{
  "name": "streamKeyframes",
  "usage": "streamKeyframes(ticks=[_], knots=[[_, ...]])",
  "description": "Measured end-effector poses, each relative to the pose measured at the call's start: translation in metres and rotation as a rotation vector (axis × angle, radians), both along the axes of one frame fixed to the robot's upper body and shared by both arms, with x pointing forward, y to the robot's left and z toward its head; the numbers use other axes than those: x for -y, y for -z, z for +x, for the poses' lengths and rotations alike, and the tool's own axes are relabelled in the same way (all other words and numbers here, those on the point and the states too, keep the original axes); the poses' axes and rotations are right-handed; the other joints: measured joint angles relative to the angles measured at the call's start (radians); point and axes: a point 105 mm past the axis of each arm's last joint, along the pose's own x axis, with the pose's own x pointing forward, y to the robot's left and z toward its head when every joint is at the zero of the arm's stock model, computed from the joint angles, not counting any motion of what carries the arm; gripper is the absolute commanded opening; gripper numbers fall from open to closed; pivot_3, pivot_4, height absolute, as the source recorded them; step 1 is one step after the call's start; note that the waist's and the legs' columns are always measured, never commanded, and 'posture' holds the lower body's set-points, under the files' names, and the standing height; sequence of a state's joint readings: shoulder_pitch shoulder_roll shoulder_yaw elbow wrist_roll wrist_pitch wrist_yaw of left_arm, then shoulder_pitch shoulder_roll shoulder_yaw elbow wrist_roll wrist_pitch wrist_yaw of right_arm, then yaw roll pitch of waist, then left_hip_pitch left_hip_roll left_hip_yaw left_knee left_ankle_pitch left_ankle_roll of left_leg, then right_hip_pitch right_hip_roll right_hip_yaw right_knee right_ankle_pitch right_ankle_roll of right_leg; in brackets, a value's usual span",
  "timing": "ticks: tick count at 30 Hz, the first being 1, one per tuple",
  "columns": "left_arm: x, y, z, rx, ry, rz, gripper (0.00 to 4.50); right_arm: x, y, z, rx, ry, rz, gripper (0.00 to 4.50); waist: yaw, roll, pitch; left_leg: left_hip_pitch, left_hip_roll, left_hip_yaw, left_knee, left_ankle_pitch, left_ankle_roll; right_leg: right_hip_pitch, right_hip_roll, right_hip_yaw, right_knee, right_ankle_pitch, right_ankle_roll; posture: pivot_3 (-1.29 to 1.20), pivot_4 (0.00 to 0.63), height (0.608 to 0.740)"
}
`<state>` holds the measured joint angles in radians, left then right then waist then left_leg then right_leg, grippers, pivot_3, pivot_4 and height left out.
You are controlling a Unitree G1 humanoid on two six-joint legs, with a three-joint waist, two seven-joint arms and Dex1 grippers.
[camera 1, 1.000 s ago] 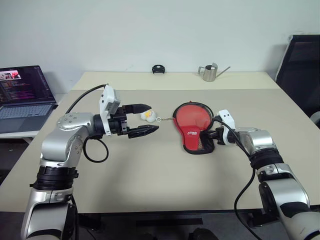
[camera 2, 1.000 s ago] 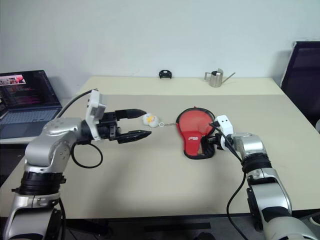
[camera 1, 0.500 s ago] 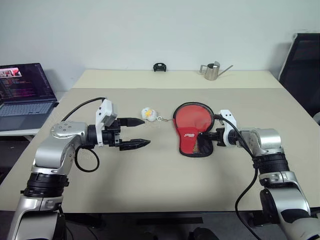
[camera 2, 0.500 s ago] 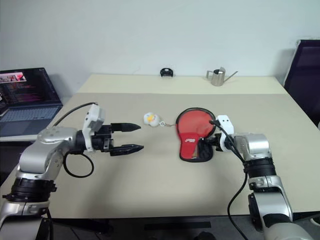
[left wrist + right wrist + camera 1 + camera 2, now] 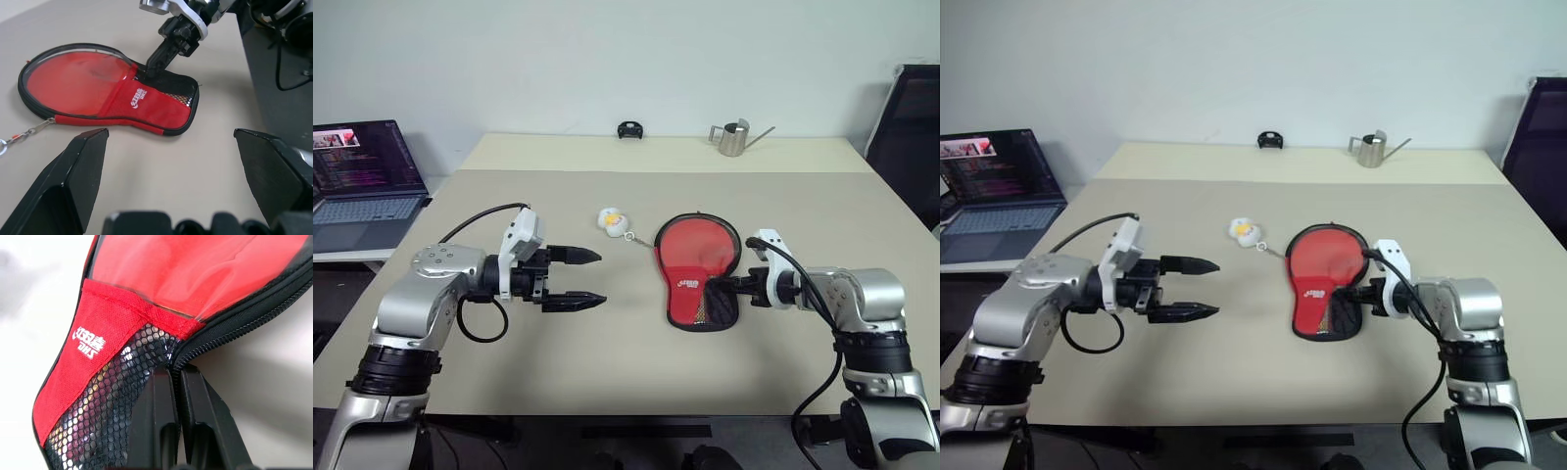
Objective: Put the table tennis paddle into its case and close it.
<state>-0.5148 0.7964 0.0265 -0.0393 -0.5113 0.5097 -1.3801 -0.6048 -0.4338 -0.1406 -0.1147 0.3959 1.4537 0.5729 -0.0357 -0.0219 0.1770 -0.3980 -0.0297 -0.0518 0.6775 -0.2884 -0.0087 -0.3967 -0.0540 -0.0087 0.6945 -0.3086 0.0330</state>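
The case [image 5: 693,277] lies flat at the table's middle, red side up, with white logo, black mesh pocket and black zipper edging. Its round part shows a glossy red face [image 5: 73,78], which looks like the table tennis paddle inside; the handle is hidden under fabric and mesh. My right gripper [image 5: 712,288] is shut on the zipper [image 5: 230,308] at the case's right edge by the narrow end, its fingers [image 5: 159,396] pressed together. My left gripper [image 5: 602,277] hovers open to the left of the case, pointing at it, with nothing between its fingers [image 5: 78,176].
A small white and yellow charm [image 5: 610,218] lies left of the case, joined to it by a thin chain. A metal watering can [image 5: 732,139] and a small black object [image 5: 628,129] stand at the back. A laptop [image 5: 362,181] sits far left, a black chair [image 5: 911,117] far right.
My left gripper has drawn back toward me and sunk a little, still open. My right gripper has pulled back toward me, still shut at the case's edge, and the case lies slightly nearer.
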Motion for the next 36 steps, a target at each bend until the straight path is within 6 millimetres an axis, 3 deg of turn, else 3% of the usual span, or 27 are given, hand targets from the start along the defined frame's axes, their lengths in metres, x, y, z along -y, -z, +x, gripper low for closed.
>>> streamKeyframes(ticks=[8, 17, 36], knots=[[0.011, 0.001, -0.017, -0.011, 0.110, 0.025, 4.50, -0.005, 0.009, -0.038, -0.062, -0.050, 0.023, 0.01, 0.004, 0.000, 0.000, 0.000, 0.000, 0.000, 0.000, 0.000, 0.000, 0.000, 0.000, 0.000, 0.000, 0.000, 0.000, 0.00, 0.150, 0.740], [0.020, 0.006, -0.026, -0.041, 0.175, 0.040, 4.50, 0.003, 0.018, -0.063, -0.087, -0.082, 0.010, 0.01, 0.005, 0.000, 0.000, 0.000, 0.000, 0.000, 0.000, 0.000, 0.000, 0.001, 0.000, -0.001, 0.000, 0.000, 0.000, 0.00, 0.150, 0.740], [0.024, 0.009, -0.027, -0.054, 0.192, 0.041, 4.50, 0.019, 0.021, -0.079, -0.123, -0.073, -0.026, 0.01, 0.007, 0.000, 0.000, 0.000, 0.000, -0.001, 0.000, 0.000, 0.001, 0.003, 0.000, -0.001, -0.002, 0.000, 0.000, 0.00, 0.150, 0.740]])
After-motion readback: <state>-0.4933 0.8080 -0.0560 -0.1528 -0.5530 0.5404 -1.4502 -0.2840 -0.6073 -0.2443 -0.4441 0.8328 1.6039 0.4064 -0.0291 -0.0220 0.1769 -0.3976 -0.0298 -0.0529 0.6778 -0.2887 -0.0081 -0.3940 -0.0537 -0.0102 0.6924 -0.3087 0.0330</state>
